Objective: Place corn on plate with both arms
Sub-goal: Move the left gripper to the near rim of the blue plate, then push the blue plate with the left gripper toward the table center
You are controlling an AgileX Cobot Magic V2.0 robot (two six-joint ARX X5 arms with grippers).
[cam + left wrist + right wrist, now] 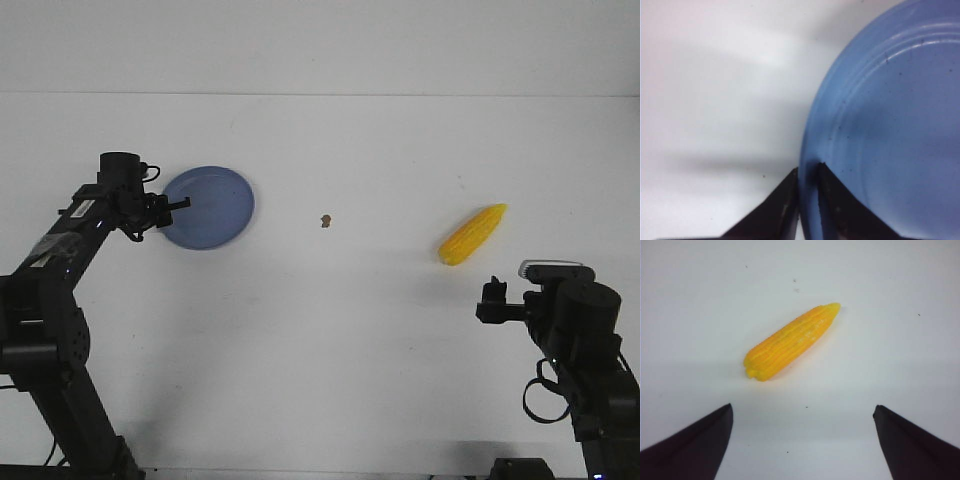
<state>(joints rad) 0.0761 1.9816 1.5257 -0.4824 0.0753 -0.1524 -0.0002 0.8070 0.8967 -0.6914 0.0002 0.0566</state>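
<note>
The periwinkle-blue plate [210, 207] lies on the white table at the left. My left gripper [172, 208] is shut on the plate's near-left rim; in the left wrist view the two black fingers pinch the rim [809, 172] of the plate [890, 125]. The yellow corn [472, 234] lies on the table at the right, its tip pointing to the far right. My right gripper [492, 291] is open and empty, a little nearer than the corn. In the right wrist view the corn [790, 341] lies ahead of the wide-apart fingers [802, 410].
A small brown speck [325, 221] lies on the table between plate and corn. The table's far edge [320, 95] runs across the back.
</note>
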